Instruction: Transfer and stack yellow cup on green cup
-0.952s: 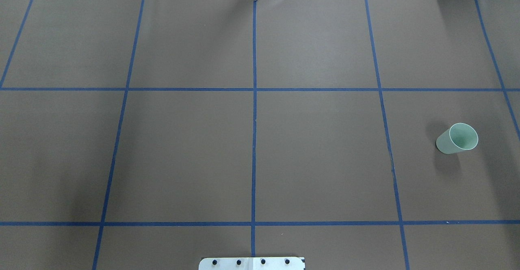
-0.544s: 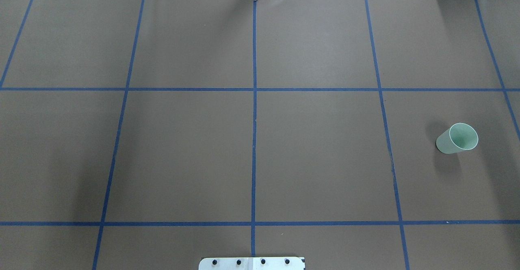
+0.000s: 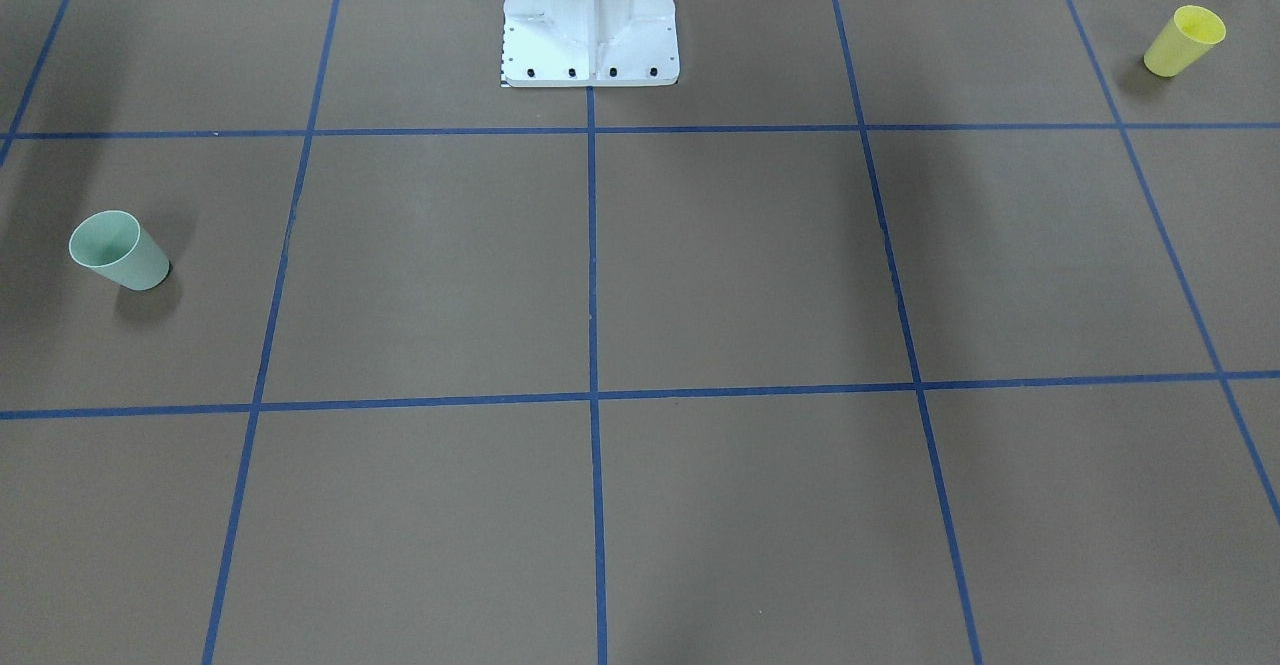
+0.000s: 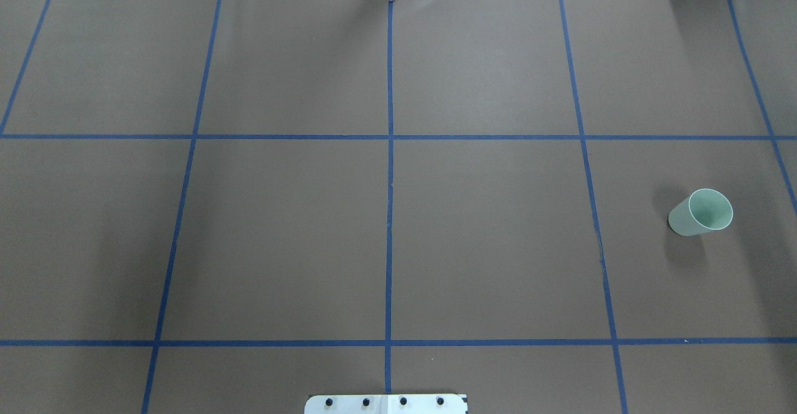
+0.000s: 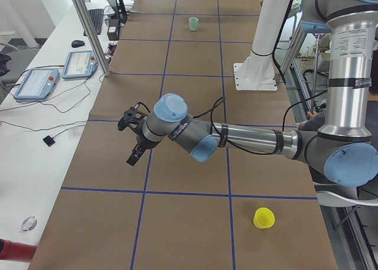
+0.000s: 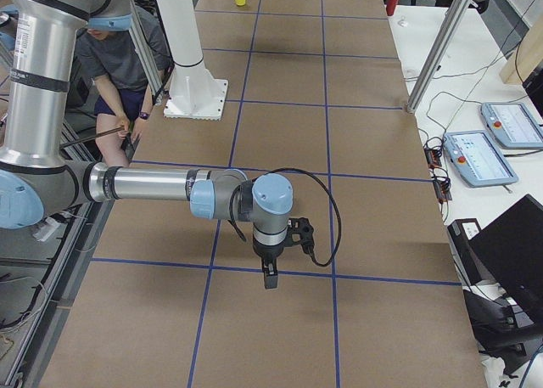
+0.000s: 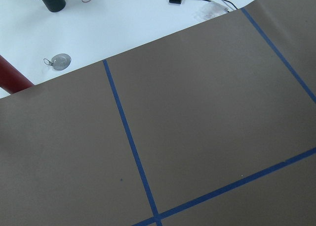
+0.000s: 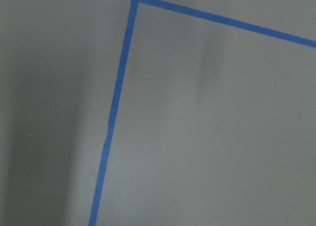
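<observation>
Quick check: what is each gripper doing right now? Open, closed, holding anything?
Left gripper: cannot tell, since only the side camera shows it; nothing seen in it.
Right gripper: cannot tell either; nothing seen in it.

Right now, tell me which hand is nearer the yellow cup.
Left. The left hand hangs above the table at the yellow cup's end, apart from it; the right hand hangs far off toward the opposite end.
</observation>
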You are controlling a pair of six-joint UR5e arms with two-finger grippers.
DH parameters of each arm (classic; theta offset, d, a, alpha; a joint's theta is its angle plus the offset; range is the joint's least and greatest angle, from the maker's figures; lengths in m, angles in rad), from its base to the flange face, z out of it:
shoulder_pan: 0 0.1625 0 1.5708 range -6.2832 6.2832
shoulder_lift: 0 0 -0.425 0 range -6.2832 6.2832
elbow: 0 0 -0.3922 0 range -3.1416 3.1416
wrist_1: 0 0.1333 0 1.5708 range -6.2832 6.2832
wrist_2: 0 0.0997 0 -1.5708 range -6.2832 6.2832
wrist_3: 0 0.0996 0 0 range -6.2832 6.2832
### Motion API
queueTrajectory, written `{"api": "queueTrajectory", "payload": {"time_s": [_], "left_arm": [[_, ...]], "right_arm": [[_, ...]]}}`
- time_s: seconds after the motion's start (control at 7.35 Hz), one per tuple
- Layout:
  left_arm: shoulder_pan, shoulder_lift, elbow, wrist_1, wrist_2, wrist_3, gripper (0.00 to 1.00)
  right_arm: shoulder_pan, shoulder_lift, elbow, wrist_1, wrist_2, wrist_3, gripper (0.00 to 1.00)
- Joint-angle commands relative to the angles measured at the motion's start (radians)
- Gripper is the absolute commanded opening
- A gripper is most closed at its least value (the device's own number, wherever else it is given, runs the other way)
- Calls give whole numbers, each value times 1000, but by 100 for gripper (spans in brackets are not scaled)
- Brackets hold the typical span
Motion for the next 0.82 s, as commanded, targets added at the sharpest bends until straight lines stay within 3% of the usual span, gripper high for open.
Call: {"api": "queueTrajectory", "payload": {"time_s": [0.0, 0.27, 0.68], "left_arm": [[18, -1, -15, -52, 176, -181, 100], [53, 19, -36, -46, 316, -278, 100], [141, 89, -42, -14, 627, -370, 100]], "right_arm": [[0, 0, -2, 0, 0, 0, 100], [0, -2, -3, -2, 0, 0, 100], [0, -6, -5, -2, 0, 0, 100]]}}
